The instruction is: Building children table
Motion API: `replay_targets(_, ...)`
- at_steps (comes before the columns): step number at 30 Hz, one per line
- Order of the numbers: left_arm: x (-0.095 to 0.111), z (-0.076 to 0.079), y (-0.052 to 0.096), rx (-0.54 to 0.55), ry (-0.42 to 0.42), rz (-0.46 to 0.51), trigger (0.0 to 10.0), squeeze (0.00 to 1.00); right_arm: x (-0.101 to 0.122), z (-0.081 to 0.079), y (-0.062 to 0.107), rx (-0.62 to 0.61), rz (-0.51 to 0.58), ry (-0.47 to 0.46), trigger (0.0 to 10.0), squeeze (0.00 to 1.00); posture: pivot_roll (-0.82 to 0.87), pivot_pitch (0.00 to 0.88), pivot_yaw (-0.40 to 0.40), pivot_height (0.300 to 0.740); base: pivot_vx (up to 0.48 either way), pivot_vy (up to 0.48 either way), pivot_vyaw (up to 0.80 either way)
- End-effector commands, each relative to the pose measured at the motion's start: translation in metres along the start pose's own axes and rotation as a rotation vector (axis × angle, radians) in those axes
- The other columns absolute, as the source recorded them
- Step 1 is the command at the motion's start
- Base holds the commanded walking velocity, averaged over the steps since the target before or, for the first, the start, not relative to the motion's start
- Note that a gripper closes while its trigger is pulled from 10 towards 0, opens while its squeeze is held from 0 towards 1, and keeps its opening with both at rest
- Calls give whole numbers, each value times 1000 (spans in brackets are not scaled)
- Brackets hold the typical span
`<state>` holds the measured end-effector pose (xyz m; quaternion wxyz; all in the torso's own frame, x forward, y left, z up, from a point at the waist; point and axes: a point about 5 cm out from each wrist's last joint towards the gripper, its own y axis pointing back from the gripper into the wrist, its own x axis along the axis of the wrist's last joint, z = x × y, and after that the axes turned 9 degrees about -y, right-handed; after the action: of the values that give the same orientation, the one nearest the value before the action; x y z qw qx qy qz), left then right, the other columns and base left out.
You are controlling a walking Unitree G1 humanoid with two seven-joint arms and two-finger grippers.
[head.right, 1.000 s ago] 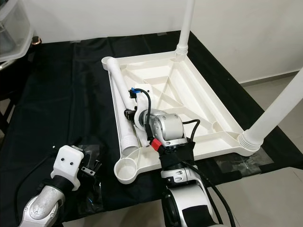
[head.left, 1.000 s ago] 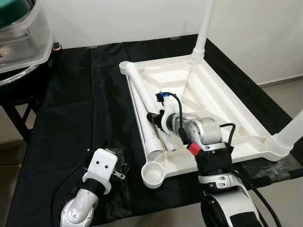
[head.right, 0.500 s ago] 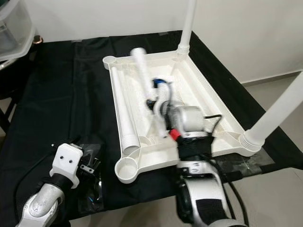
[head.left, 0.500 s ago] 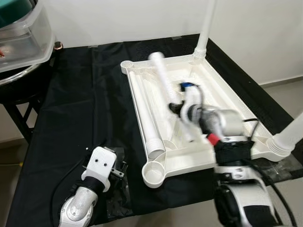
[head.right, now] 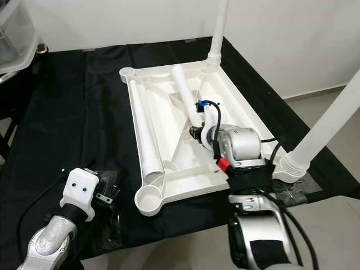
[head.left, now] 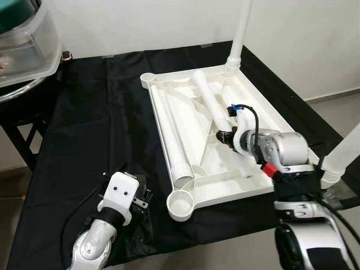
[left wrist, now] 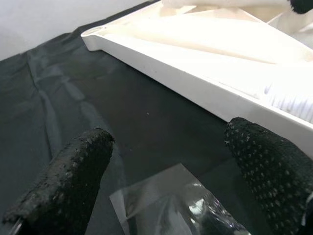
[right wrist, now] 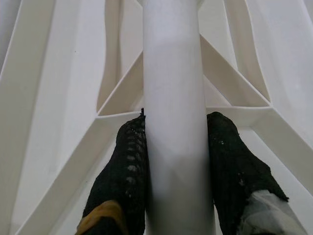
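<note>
The right tool (head.left: pixel 224 135), clamped on a loose table leg (head.left: pixel 212 105) over the upturned tabletop (head.left: pixel 264 109), could let it slip if tilted.

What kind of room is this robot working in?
Probably an ordinary room at home, used as a workspace: a plain white wall, a pale tiled floor, and a table draped in black cloth holding an upturned white plastic tabletop. A clear storage bin sits beside it.
</note>
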<state>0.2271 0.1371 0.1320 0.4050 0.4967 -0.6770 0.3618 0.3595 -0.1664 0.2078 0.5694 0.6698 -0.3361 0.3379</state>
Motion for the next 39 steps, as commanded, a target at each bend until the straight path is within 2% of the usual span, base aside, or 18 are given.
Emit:
replay_targets(1, -7, 1, 2, -12, -5, -29, 10000, 0, -7, -2, -2, 10, -40, 13, 1333, 0, -4, 135, -11, 740, 0, 0, 0)
replay_targets(3, -7, 0, 1, -13, -6, -29, 10000, 0, -5, -3, -2, 21, -33, 22, 1686, 0, -2, 134, -11, 740, 0, 0, 0)
replay_targets(4, -7, 0, 1, -13, -6, -30, 10000, 0, -4, -5, -2, 29, -29, 26, 2275, 0, -1, 134, -11, 740, 0, 0, 0)
replay_targets(6, -6, 0, 1, -13, -6, -30, 10000, 0, -4, -6, -2, 33, -26, 29, 2275, 0, -1, 134, -11, 740, 0, 0, 0)
replay_targets(7, -6, 1, 1, -13, -6, -30, 10000, 0, -3, -9, -1, 50, -26, 30, 2824, 0, 1, 135, -13, 740, 0, 0, 0)
replay_targets(10, -6, 1, 2, -13, -6, -29, 10000, 0, -3, -21, 2, 113, -33, 30, 2706, 0, 2, 137, -14, 740, 0, 0, 0)
replay_targets(12, -6, 1, 2, -13, -6, -29, 10000, 0, -3, -21, 2, 113, -33, 30, 2706, 0, 2, 137, -14, 740, 0, 0, 0)
replay_targets(13, -6, 1, 2, -12, -5, -30, 10000, 0, -3, -30, 8, 180, -62, 34, 2745, 0, 1, 139, -15, 740, 0, 0, 0)
replay_targets(15, -6, 1, 2, -12, -3, -30, 10000, 0, -4, -33, 11, 204, -82, 38, 2824, 0, -5, 142, -15, 740, 0, 0, 0)
replay_targets(17, -6, 1, 2, -12, -3, -30, 10000, 0, -4, -33, 11, 204, -82, 38, 2824, 0, -5, 142, -15, 740, 0, 0, 0)
replay_targets(23, -6, 1, 2, -17, 1, -30, 10000, 0, -15, -40, 21, 259, -180, 51, 3059, 0, -15, 149, -15, 740, 0, 0, 0)
replay_targets(31, -6, 2, 2, -19, 5, -31, 10000, 0, -16, -38, 21, 224, -183, 26, 3098, 0, -17, 147, -14, 740, 0, 0, 0)
replay_targets(32, -6, 2, 2, -19, 5, -31, 10000, 0, -13, -36, 20, 205, -166, 16, 3059, 0, -17, 147, -14, 740, 0, 0, 0)
replay_targets(33, -6, 2, 2, -19, 4, -31, 10000, 0, -7, -30, 18, 171, -119, 5, 3647, 0, -16, 145, -13, 740, 0, 0, 0)
replay_targets(34, -6, 2, 2, -19, 4, -31, 10000, 0, -7, -30, 18, 171, -119, 5, 3647, 0, -16, 145, -13, 740, 0, 0, 0)
replay_targets(36, -6, 2, 2, -18, 4, -31, 10000, 0, 8, -23, 17, 119, -11, 15, 3569, 0, -16, 146, -12, 740, 0, 0, 0)
replay_targets(37, -6, 2, 2, -18, 4, -31, 10000, 0, 8, -23, 17, 119, -11, 15, 3569, 0, -16, 146, -12, 740, 0, 0, 0)
replay_targets(39, -6, 2, 2, -18, 4, -31, 10000, 0, 27, -21, 19, 106, 113, 27, 3216, 0, -13, 151, -7, 740, 0, 0, 0)
